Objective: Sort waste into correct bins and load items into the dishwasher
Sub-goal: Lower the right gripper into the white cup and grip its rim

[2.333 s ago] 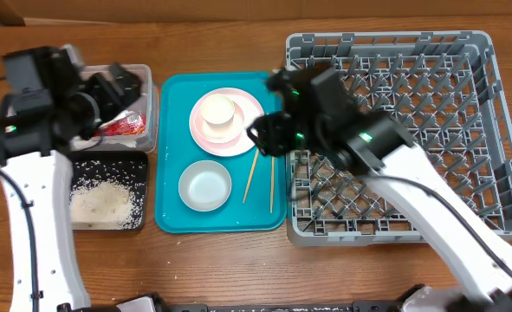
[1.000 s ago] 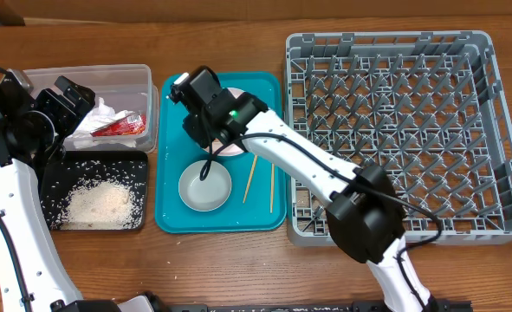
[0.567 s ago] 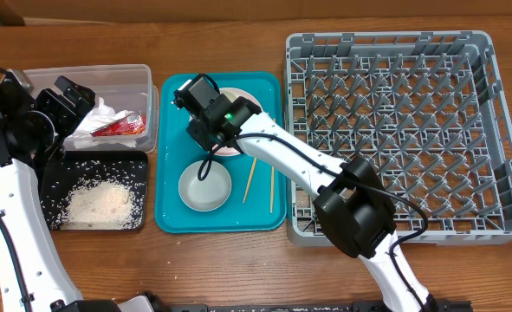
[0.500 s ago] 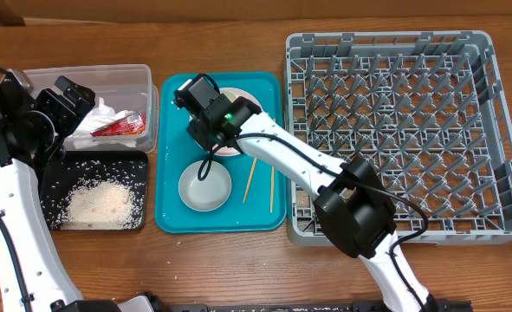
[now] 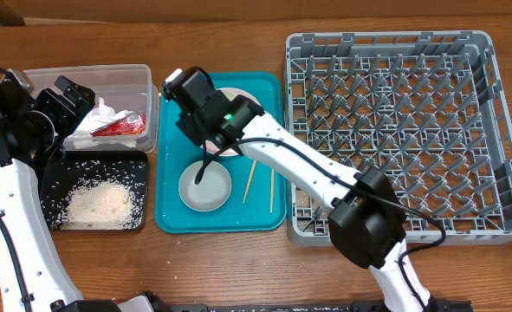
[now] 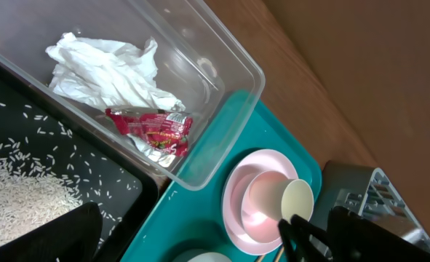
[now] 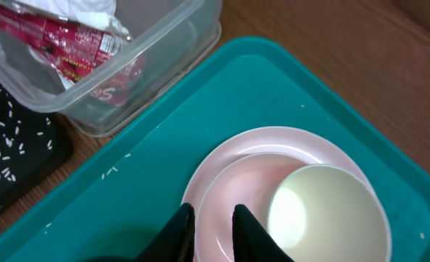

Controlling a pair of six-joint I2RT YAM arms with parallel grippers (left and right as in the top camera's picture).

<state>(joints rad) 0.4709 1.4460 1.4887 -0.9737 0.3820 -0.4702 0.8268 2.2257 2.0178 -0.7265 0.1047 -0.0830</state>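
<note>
My right gripper (image 7: 211,229) is down over the teal tray. Its narrow jaws stand part open in the air above the small pink bowl (image 7: 240,185), not yet astride its rim. The bowl sits on the pink plate (image 7: 218,156), with the white cup (image 7: 324,211) lying in it. Further forward on the tray are the grey-green bowl (image 5: 205,185) and two chopsticks (image 5: 249,178). My left gripper (image 5: 63,117) hangs wide open and empty at the bins. The red foil wrapper (image 6: 149,127) lies in the clear tub (image 5: 143,74). Rice (image 5: 100,204) lies in the black tray (image 5: 139,160).
The grey dish rack (image 5: 394,130) fills the right side, with nothing in it. The teal tray (image 5: 173,217) lies between the bins and the rack. A crumpled white tissue (image 6: 105,69) lies in the tub. My right arm stretches across the tray from the rack's front corner.
My right arm swung from the rack's edge to the pink plate, and its jaws narrowed above the bowl. My left arm drew back left from over the tub, then stayed still.
</note>
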